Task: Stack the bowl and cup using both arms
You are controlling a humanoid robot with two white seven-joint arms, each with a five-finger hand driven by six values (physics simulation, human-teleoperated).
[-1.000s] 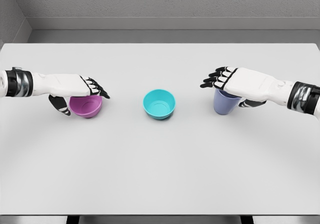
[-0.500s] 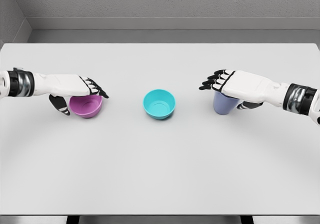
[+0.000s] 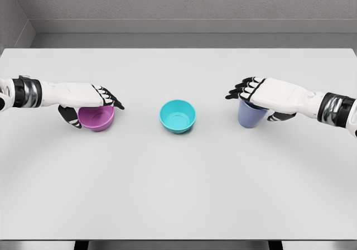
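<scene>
Left hand (image 3: 88, 100) over pink bowl (image 3: 96, 118), fingers flat across the rim, thumb at its left wall; a firm grasp can't be told. Teal bowl (image 3: 177, 116) mid-table (image 3: 178, 188), upright, mouth up, open room all round. Right hand (image 3: 266, 95) likewise covers the upright cup (image 3: 251, 115); grasp unclear.

Our left hand (image 3: 83, 96) has edged slightly rightward over the purple bowl (image 3: 96, 118); our right hand (image 3: 268, 94) barely shifted above the lavender cup (image 3: 251, 114).
</scene>
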